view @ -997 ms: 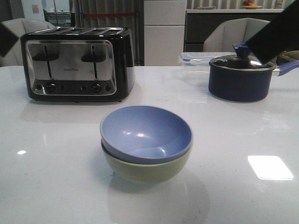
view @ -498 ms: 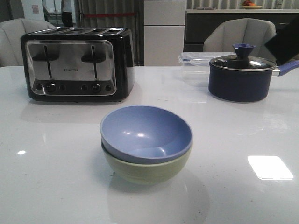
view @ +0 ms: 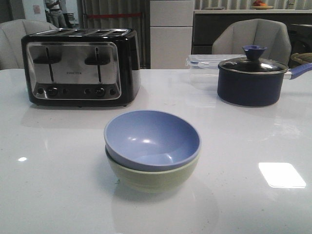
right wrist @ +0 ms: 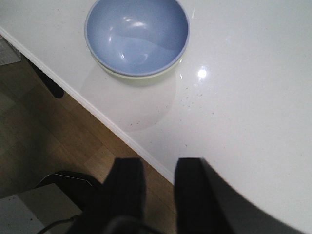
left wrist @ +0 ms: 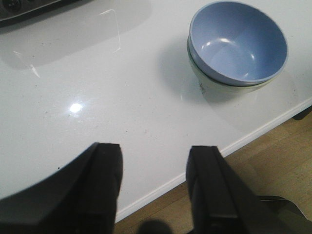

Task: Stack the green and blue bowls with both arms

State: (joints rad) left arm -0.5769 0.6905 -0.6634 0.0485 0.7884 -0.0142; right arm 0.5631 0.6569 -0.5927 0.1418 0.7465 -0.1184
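Left gripper (left wrist: 155, 187) spread, empty, over table (left wrist: 97, 97) edge; right gripper (right wrist: 155, 187) slightly parted, empty. Blue bowl (view: 152, 139) nested in green bowl (view: 151, 178), frame center.

Periwinkle blue bowl (view: 152, 139), pale sage green bowl (view: 153, 176), glossy white table (view: 58, 185), black-and-chrome toaster (view: 80, 66), navy saucepan (view: 249, 80).
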